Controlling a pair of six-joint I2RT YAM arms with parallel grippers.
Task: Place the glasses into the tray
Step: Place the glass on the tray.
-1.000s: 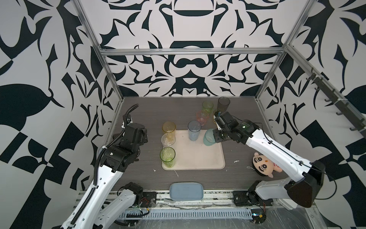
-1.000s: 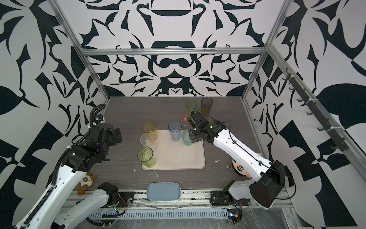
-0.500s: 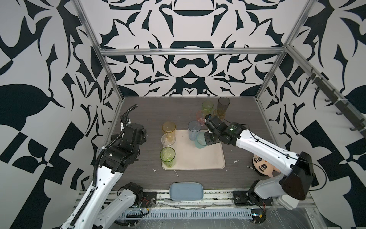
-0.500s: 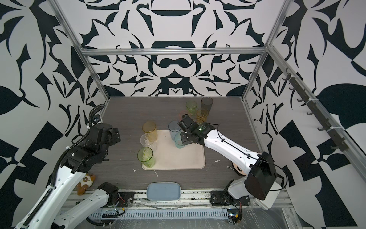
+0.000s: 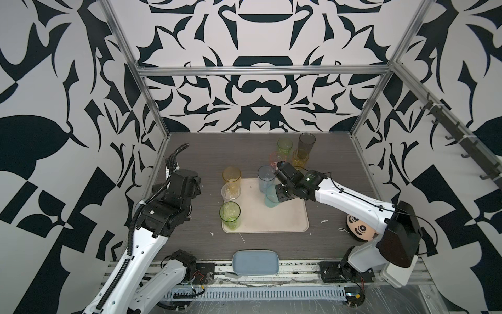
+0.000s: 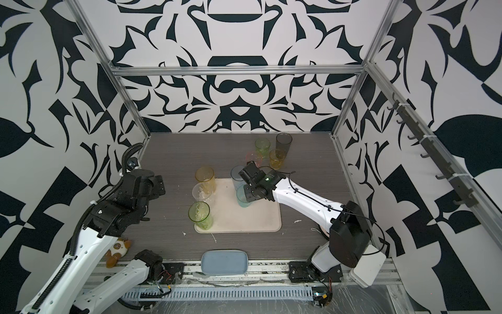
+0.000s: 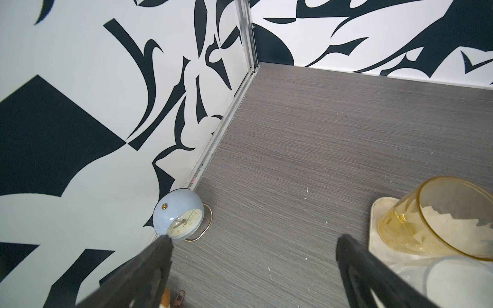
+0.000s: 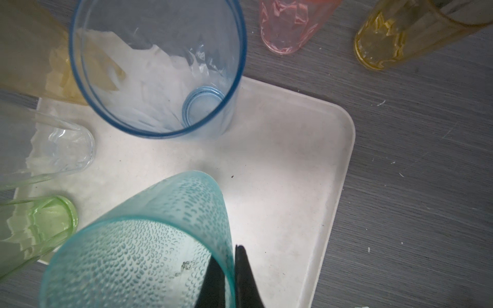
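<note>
My right gripper (image 8: 230,266) is shut on the rim wall of a dimpled teal glass (image 8: 160,226), one finger inside and one outside. It holds the glass tilted over the far middle of the cream tray (image 5: 285,217), beside a tall blue glass (image 5: 266,178). Amber (image 5: 231,176), colourless (image 5: 231,191) and green (image 5: 230,214) glasses line the tray's left edge. Pink (image 5: 275,157), yellow-green (image 5: 284,145), amber (image 5: 300,159) and smoky grey (image 5: 307,142) glasses stand on the table behind the tray. My left gripper (image 7: 254,240) is open over bare table left of the tray.
A blue-grey pad (image 5: 255,262) lies at the front edge. A doll head (image 5: 358,227) rests by the right arm's base. A small blue clock (image 7: 178,217) stands against the left wall, and a little toy (image 6: 118,248) lies near the left arm's base.
The right arm has carried the teal glass leftward, from the tray's far right edge to a spot over the tray beside the blue glass. The left arm has barely moved.
</note>
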